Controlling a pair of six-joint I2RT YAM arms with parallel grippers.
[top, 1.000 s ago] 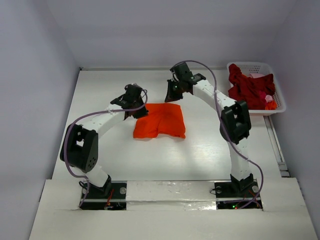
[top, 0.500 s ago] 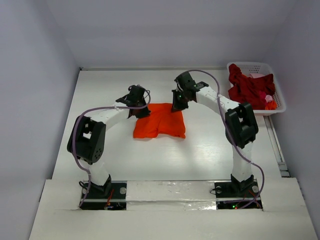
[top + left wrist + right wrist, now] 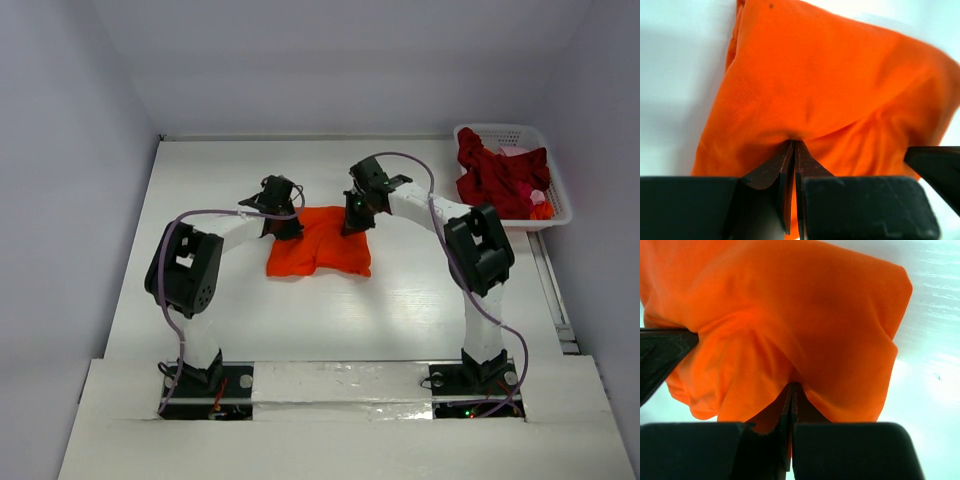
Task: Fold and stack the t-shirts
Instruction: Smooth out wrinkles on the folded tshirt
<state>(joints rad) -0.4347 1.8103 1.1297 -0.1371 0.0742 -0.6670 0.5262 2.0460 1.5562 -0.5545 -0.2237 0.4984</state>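
Top external: both arms are pulling in toward the near edge compared with a second ago. The left gripper (image 3: 284, 226) and right gripper (image 3: 357, 218) were sitting behind the far edge of the orange t-shirt (image 3: 322, 252); now they're down on its far part, one near each far corner. The shirt outline is barely changing. It's lying mid-table (image 3: 200, 180) between the arms, already looking folded down to a compact block. The dark red t-shirts (image 3: 495, 172) are sitting heaped in the white lattice basket (image 3: 562, 205) at far right, well apart from both arms. Left wrist: the jaws are shut and pressing on top of the orange t-shirt (image 3: 830, 85), cloth creasing under the tips of the left gripper (image 3: 794, 146) and draping away from them. Right wrist: same story, the right gripper (image 3: 792, 387) is shut and empty, its tips resting on top of the orange t-shirt (image 3: 790, 305), with bare table showing past it. I'm reading this as both arms pressing on the shirt's top to smooth or adjust it, with the far edge staying in place. The red ones are still waiting in the basket, so the task is looking early.
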